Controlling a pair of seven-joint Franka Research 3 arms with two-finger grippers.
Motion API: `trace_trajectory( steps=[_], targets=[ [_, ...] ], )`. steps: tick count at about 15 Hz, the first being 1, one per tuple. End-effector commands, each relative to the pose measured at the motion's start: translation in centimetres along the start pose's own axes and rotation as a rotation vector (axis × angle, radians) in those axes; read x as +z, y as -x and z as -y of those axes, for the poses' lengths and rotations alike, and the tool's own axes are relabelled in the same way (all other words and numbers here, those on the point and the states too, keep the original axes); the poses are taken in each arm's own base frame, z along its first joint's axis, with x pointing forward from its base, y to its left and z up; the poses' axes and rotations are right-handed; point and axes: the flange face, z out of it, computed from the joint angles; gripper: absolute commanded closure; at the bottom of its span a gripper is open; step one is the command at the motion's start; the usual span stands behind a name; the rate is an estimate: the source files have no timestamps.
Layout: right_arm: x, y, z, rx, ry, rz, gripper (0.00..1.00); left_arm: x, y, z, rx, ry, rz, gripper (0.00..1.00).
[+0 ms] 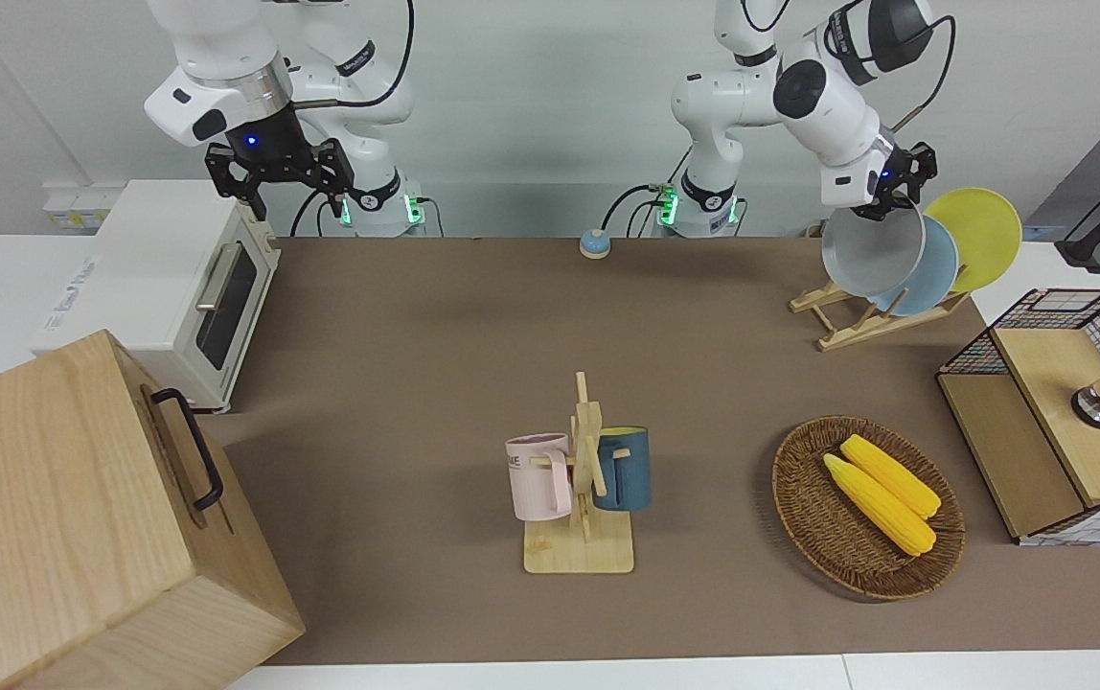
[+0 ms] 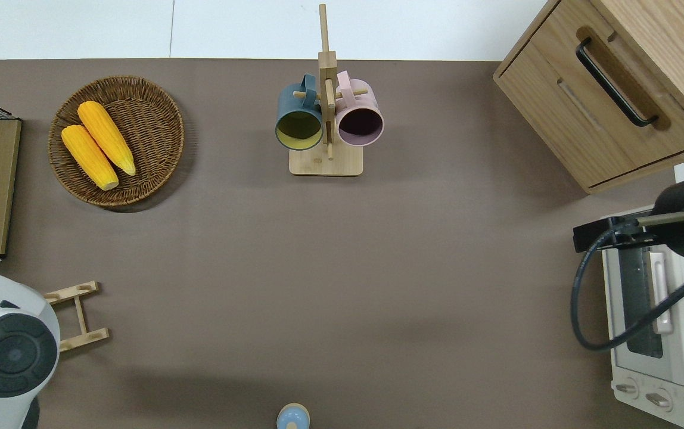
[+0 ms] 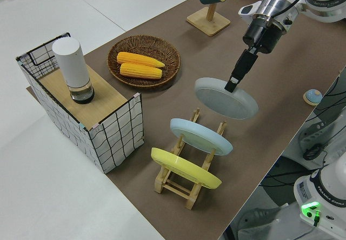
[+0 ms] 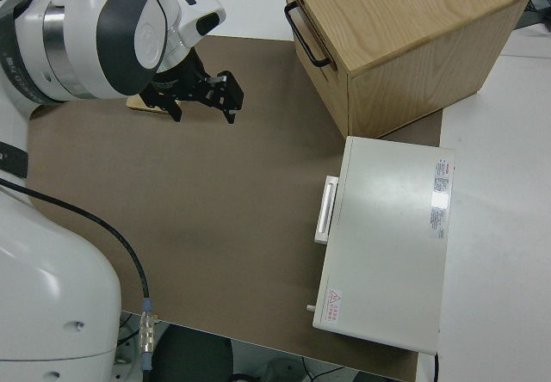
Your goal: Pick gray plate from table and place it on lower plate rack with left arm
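While the right arm is parked, the left pincer (image 3: 234, 83) is clamped on the upper rim of the gray plate (image 3: 226, 98), carrying it tilted in the air over the free end of the lower plate rack (image 3: 186, 171). The tilt roughly matches the lean of the light-blue plate (image 3: 200, 136) and the yellow plate (image 3: 185, 167) already slotted between the pegs, which probably lets the gray one slide into the next gap at the same angle. Its lower edge appears just clear of the rails, so I judge the placing step as begun but not done. Gripping at the rim's top keeps the fingers away from the pegs. Farther from the robots, on the brown worktop (image 1: 416, 383), sit a wicker basket (image 3: 115, 66) holding two corn cobs (image 3: 140, 65) and a wooden mug stand (image 1: 581, 532) with a pink and a blue mug.
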Motion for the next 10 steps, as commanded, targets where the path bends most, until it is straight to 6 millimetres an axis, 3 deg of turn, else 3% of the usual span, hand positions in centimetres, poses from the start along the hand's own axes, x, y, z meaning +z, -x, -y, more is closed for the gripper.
trace_trajectory(
  steps=[1, 7, 10],
  targets=[
    [-0.3, 0.3, 0.0, 0.0, -0.005, 0.006, 0.013, 0.3, 0.8, -2.1, -0.054, -0.067, -0.028, 1.0],
    [-0.3, 0.3, 0.0, 0.0, -0.005, 0.006, 0.011, 0.6, 0.8, -6.3, -0.13, -0.122, -0.048, 1.0],
    [-0.3, 0.3, 0.0, 0.001, -0.005, 0.006, 0.013, 1.1, 0.6, -7.3, -0.152, -0.148, -0.058, 1.0]
  ],
)
